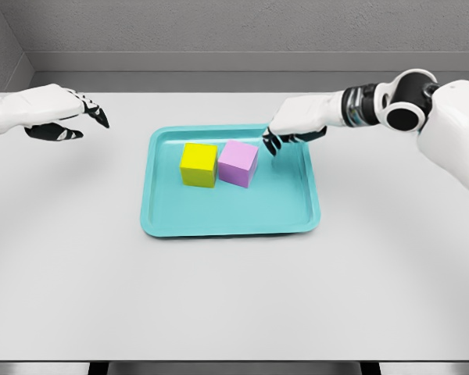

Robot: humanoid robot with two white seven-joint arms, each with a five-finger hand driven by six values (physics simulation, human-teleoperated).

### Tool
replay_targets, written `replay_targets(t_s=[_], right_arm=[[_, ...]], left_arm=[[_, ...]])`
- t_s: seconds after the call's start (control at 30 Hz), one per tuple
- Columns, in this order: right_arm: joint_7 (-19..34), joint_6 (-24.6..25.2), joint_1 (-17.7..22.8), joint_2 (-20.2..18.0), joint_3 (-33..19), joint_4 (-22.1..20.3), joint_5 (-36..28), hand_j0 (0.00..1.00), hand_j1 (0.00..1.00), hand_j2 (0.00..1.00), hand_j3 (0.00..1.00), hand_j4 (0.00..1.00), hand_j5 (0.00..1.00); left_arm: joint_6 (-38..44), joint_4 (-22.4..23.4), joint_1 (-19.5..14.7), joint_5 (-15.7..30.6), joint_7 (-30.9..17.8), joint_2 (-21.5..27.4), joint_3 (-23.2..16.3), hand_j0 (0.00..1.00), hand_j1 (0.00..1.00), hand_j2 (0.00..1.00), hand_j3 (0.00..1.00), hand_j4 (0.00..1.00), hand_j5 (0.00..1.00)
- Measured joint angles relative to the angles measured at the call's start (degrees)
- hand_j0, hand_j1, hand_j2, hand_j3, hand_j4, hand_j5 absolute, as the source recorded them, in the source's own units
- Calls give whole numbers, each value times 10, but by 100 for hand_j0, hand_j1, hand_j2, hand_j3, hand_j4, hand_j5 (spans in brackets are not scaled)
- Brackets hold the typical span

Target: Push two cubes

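left arm (0, 117) cut off at picture's left edge, right arm (453, 125) cut at right edge

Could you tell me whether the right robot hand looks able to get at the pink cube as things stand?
Probably yes: the right robot hand hovers just right of the pink cube in the teal tray, with nothing between them.
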Motion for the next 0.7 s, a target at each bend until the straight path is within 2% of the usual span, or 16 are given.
replay_targets(t_s=[0.2,0.53,0.7], right_arm=[[0,0,-13,9,-14,23,0,45,45,45,45,45,45],[0,0,-30,67,-16,105,0,42,42,42,42,42,42],[0,0,-30,89,-15,123,1,42,42,42,42,42,42]], left_arm=[[0,0,1,0,0,1,0,63,63,63,63,63,63],[0,9,4,-4,0,-12,-1,63,63,63,63,63,63],[0,17,3,-7,0,-24,-3,63,63,63,63,63,63]])
